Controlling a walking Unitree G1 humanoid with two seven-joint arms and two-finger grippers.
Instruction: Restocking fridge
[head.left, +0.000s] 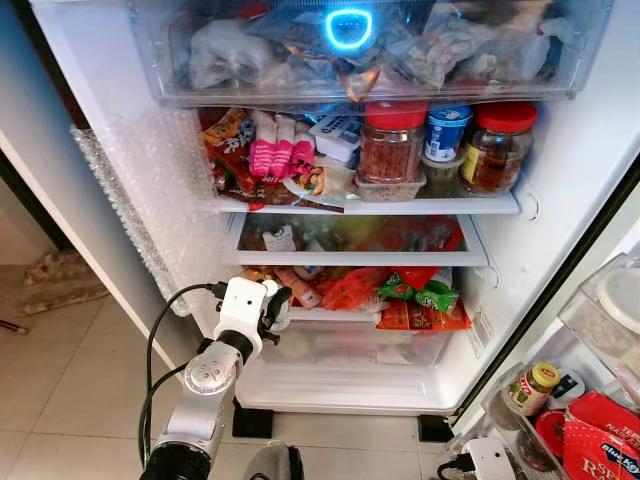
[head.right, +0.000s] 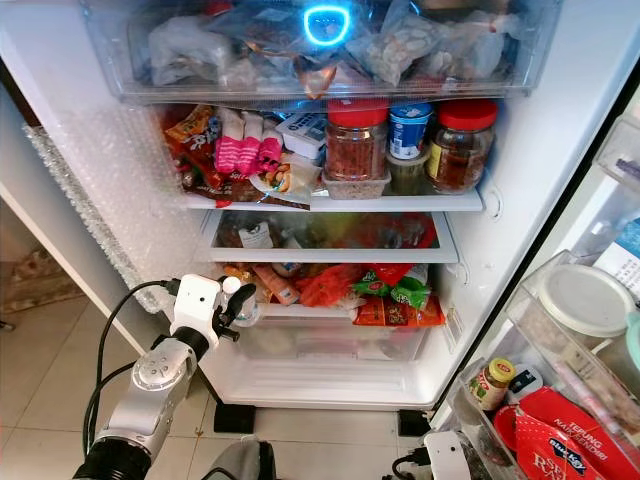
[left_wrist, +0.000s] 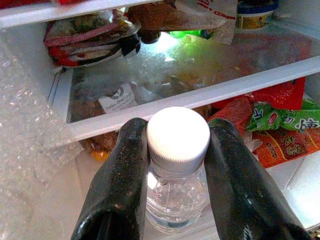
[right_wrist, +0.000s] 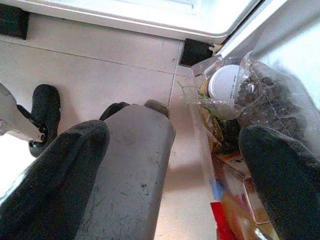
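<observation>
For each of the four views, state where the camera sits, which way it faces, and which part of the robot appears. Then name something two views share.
Left eye: head, facing down into the open fridge; left arm showing.
Right eye: head, same scene.
Left wrist: on the wrist, along the left gripper, shut on a white-capped bottle.
Right wrist: aimed at the floor; open right gripper.
Shared: red-lidded jars in both eye views.

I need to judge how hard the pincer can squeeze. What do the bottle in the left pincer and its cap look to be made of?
The bottle held in the left pincer looks like thin clear plastic: see-through, glossy, ringed at the neck. Its cap looks like matte white opaque plastic with fine ribs round the side.
</observation>
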